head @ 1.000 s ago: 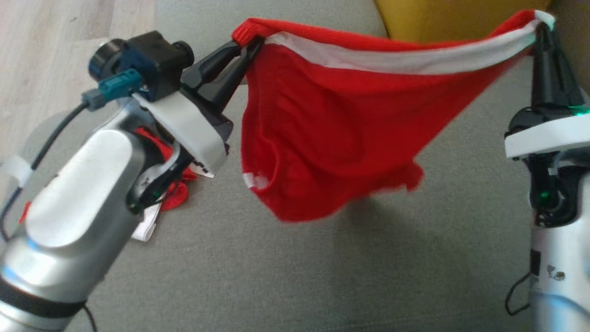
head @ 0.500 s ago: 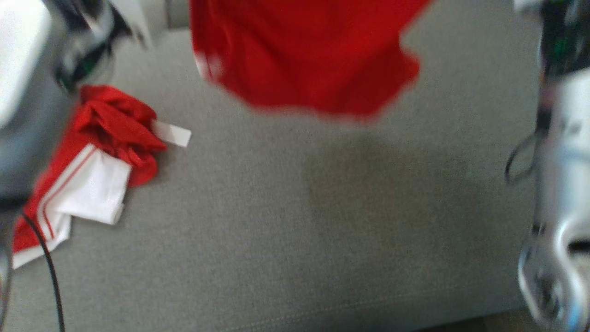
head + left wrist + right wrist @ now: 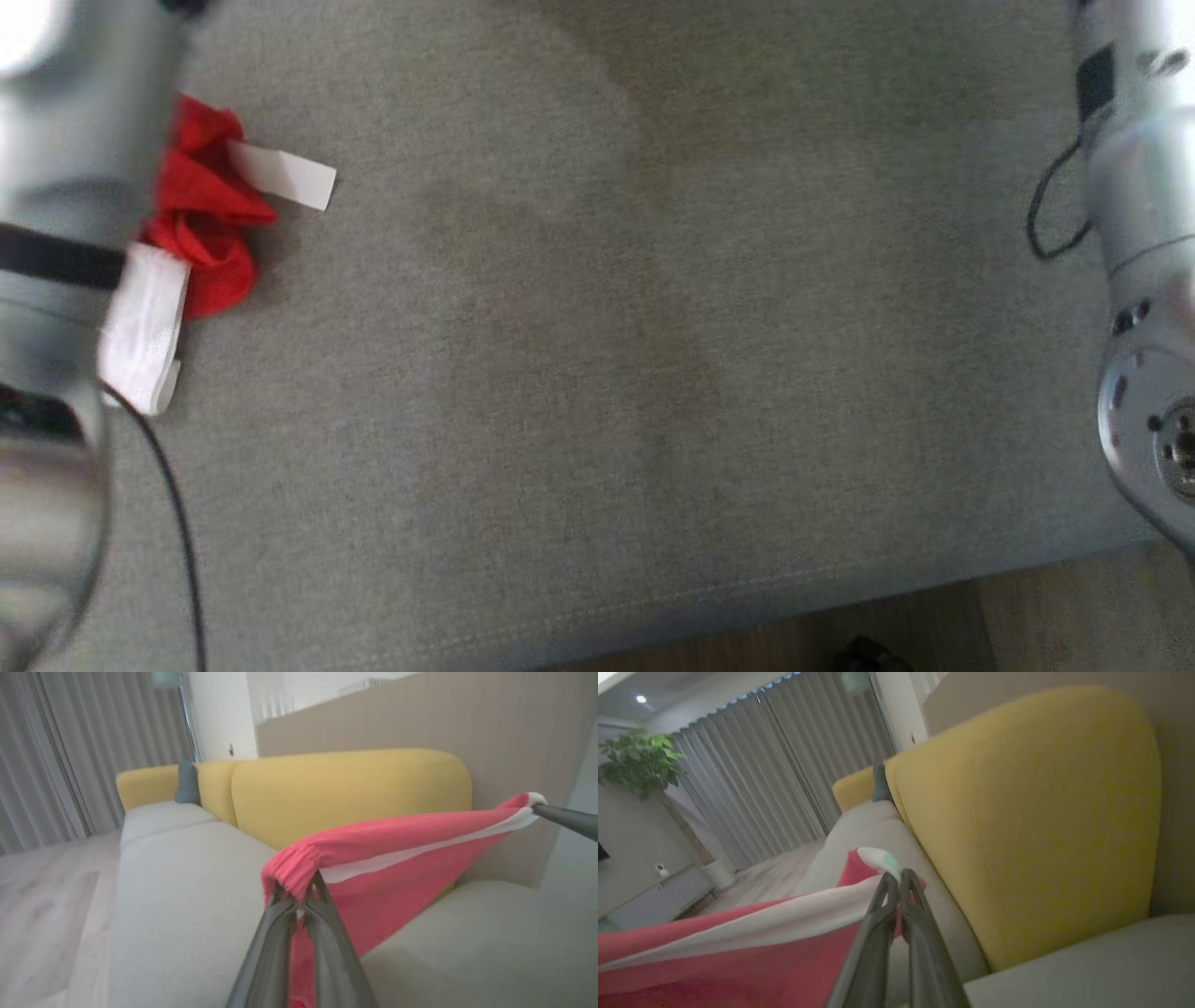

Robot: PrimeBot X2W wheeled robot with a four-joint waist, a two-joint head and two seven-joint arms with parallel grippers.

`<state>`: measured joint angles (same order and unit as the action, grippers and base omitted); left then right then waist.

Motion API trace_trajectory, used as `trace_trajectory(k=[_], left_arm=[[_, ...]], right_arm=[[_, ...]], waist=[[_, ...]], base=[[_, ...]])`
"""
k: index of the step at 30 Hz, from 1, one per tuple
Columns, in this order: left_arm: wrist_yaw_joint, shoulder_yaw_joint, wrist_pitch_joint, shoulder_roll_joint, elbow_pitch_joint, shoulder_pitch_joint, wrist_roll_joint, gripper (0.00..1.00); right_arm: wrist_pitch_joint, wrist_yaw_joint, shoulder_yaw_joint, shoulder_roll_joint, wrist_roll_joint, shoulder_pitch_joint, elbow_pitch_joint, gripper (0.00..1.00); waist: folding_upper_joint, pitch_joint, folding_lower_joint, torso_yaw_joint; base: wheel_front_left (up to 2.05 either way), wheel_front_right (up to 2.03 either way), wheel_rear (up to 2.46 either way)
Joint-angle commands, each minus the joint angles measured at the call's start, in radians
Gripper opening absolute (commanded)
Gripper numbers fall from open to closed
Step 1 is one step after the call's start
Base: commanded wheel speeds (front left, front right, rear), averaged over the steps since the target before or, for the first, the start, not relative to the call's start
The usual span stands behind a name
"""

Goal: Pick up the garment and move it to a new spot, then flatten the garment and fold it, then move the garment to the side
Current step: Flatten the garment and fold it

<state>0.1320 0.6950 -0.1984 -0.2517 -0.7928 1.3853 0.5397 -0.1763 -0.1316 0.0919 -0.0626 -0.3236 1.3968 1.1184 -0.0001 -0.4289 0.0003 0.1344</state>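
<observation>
— What is the surface like?
— A grey sofa cushion (image 3: 597,373), plain weave with a stitched front edge; pale wood floor (image 3: 1055,621) shows at five o'clock. A crumpled red-and-white cloth (image 3: 201,224) lies on it at ten o'clock.
— And the garment?
— The red garment (image 3: 397,891) hangs stretched in the air above the seat. The left gripper (image 3: 300,892) pinches its elastic hem; the right gripper (image 3: 896,878) is clamped on the white-striped corner.
— The room?
— A yellow backrest (image 3: 1017,812) behind, grey curtains (image 3: 784,765) at eleven o'clock, a potted plant (image 3: 640,760) at ten.
</observation>
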Motion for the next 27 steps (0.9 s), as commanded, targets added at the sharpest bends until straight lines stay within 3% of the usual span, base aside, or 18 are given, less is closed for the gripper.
trace_trajectory(k=[1,7,19,27], left_arm=[[-0.002,-0.012,-0.013,-0.027,0.013,0.018,0.012,0.0],[-0.002,0.112,-0.05,-0.002,-0.019,-0.141,0.061,0.0],[-0.001,0.391,-0.063,-0.055,0.033,-0.453,0.119,0.0],[-0.001,0.445,-0.063,-0.053,0.068,-0.541,0.098,0.0]], right_arm=[[-0.001,0.001,-0.013,0.012,-0.003,0.009,-0.008,0.0],[0.048,0.001,-0.041,0.012,0.002,-0.075,0.14,0.0],[0.237,0.001,-0.115,-0.039,0.034,-0.314,0.17,0.0],[0.357,0.001,-0.175,-0.074,0.016,-0.4,0.169,0.0]], waist=[[0.0001,-0.013,-0.0003,-0.01],[0.0001,-0.007,-0.0003,-0.031],[0.0001,0.123,-0.0003,-0.059],[0.0001,0.199,-0.0003,-0.053]], base=[[0.0,0.0,0.0],[0.0,0.0,0.0],[0.0,0.0,0.0],[0.0,0.0,0.0]])
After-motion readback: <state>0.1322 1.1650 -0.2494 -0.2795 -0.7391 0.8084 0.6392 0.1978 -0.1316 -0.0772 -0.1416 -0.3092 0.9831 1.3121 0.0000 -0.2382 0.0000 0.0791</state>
